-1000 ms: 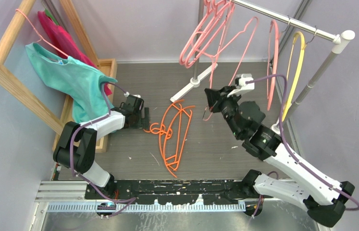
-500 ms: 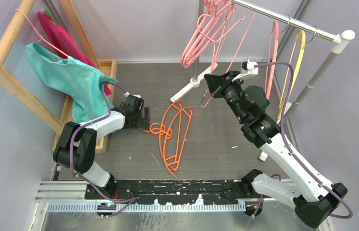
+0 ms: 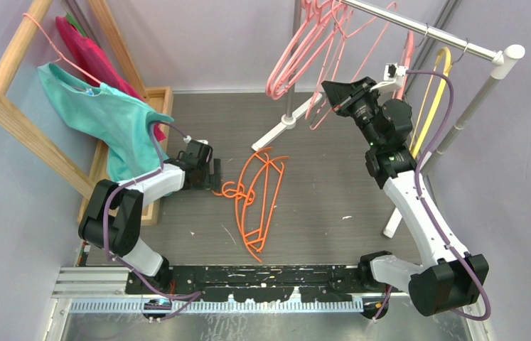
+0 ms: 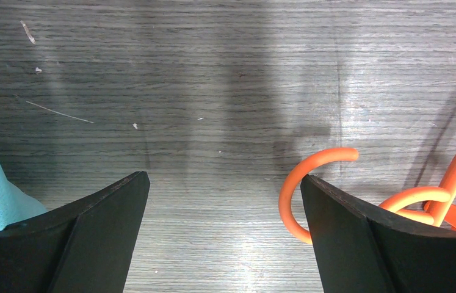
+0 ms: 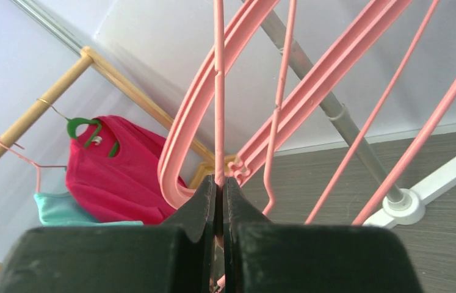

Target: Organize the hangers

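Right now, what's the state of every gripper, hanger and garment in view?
left gripper: open, low over the table.
right gripper: shut on held pink hanger.
held pink hanger: clear of table, hook unseen.
other pink hangers: hanging on rail.
yellow hanger: hanging on rail.
orange hangers: tangled, lying on table.
teal cloth: hanging on pink hanger on wooden rack.
red shirt: hanging on green hanger.

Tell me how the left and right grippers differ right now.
The left gripper is open and empty; the right gripper is shut on a thin pink hanger. The left gripper sits low over the table beside an orange hanger hook; the right gripper is high among the pink hangers on the rail. Both are black two-finger grippers.
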You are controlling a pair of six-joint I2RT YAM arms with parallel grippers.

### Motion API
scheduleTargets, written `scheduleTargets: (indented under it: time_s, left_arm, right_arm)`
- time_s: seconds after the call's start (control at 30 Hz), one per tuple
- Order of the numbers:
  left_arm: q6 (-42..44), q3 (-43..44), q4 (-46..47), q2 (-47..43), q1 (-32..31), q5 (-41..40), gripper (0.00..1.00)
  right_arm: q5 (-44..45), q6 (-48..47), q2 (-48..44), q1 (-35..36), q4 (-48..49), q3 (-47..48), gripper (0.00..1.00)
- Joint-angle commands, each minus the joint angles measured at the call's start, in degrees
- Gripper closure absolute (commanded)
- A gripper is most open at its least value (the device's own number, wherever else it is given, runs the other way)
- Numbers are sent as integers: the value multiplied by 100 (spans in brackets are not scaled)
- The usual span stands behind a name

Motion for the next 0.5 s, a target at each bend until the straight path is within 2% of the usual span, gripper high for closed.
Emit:
scheduleTargets:
  time_s: [0.0, 0.47]
  left_arm:
    - [17, 89, 130, -126, -17, -45, 2]
    - [24, 82, 131, -133, -17, -72, 2]
  right_arm:
    - [-259, 365, -54, -63, 737, 465, 99]
    - [307, 654, 377, -251, -75, 801, 99]
